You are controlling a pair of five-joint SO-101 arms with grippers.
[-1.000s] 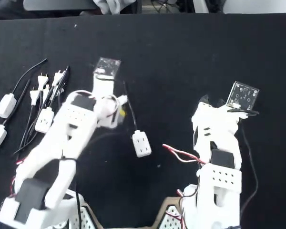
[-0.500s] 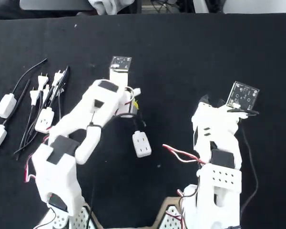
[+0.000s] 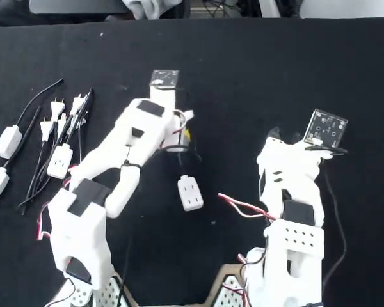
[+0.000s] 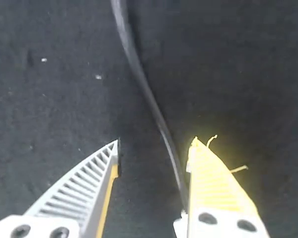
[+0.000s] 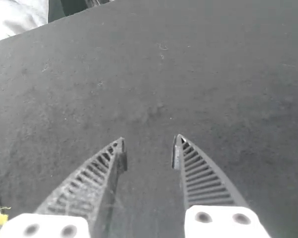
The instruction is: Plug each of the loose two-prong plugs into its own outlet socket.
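Change: Over the last second the left arm (image 3: 134,147) has swung right, away from the bundle of loose plugs (image 3: 57,112) at the left, to the middle of the table (image 3: 243,64).
Left gripper: The left gripper (image 4: 155,144) stands wide and empty. It straddles a black cord (image 4: 139,79) that runs close along its yellow-faced finger.
Right gripper: The right gripper (image 5: 148,146) is parted and holds nothing. It sits over bare cloth at the right, and we see no shift in it.
Task things: A white outlet socket (image 3: 191,193) lies at centre, just nearer than the left gripper, and the cord appears to be its own. The plugs stay at the far left beside three other sockets (image 3: 8,141), well apart from this one.
Meaning: We judge that no plug is seated yet. The arm looks lined up to pinch the cord, probably to bring this socket closer to the plugs.
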